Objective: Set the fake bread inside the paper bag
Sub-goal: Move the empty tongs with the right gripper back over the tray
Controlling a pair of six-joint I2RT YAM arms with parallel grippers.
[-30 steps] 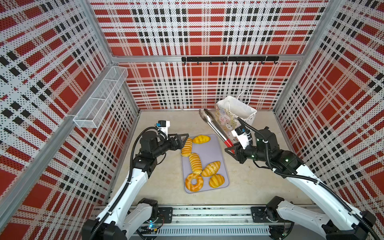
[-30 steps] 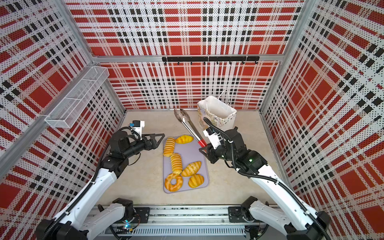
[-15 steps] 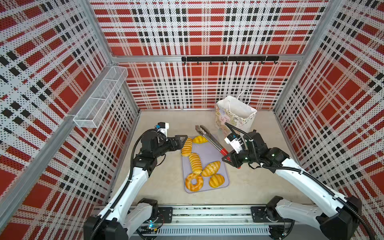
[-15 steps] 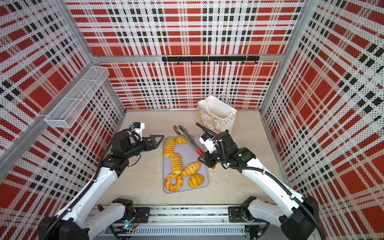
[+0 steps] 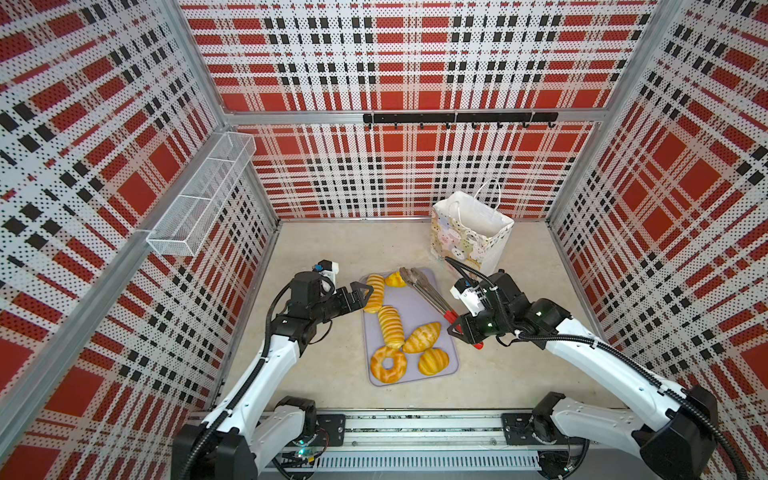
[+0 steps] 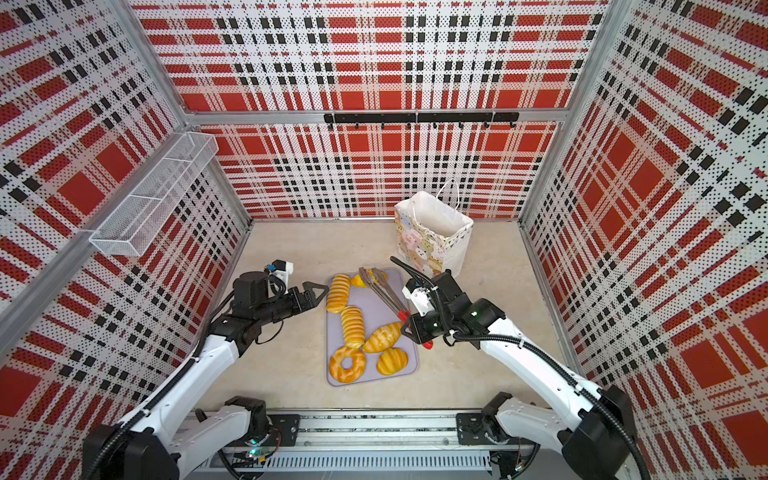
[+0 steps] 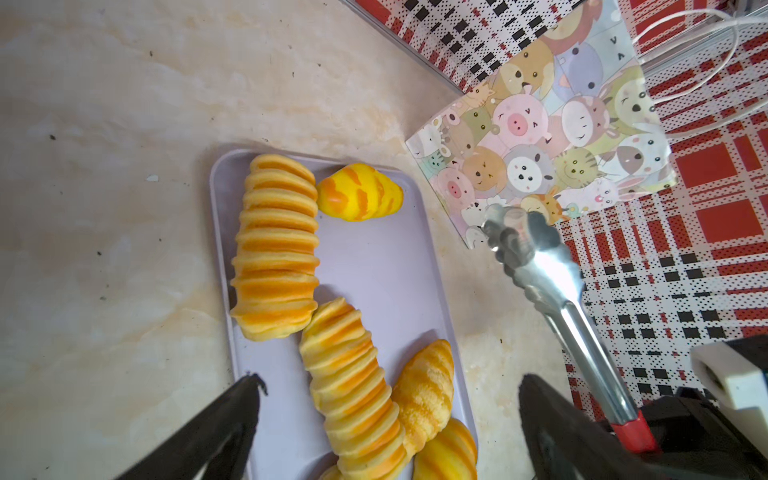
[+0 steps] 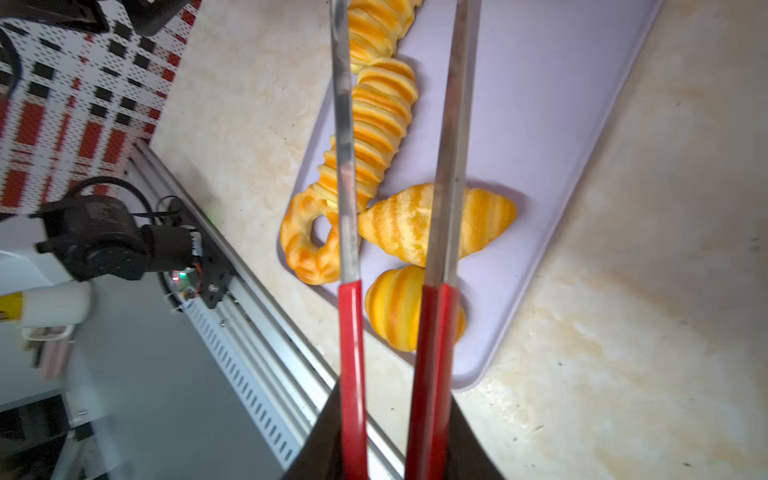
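My right claw (image 5: 459, 326) is clamped on the red handles of the tongs (image 5: 424, 291). I'm squeezing just enough to hold them, so the metal arms stay a bit apart, ready to go around a piece. The tips are out over the far end of the tray (image 5: 415, 308), near the small yellow bun (image 5: 395, 279), which looks like the next grab to me.

My left claw (image 5: 358, 297) is spread wide and holding nothing. It's still moving down, well above the table, toward the ridged long roll (image 5: 374, 293) at the tray's edge, probably to steady things.

All the fake bread (image 5: 390, 326) I can see is on the tray, six pieces, none in the tongs. The paper bag (image 5: 465, 245) stands upright on the tabletop (image 5: 316, 249) just behind the tray, mouth open upward, so the drop should be short.
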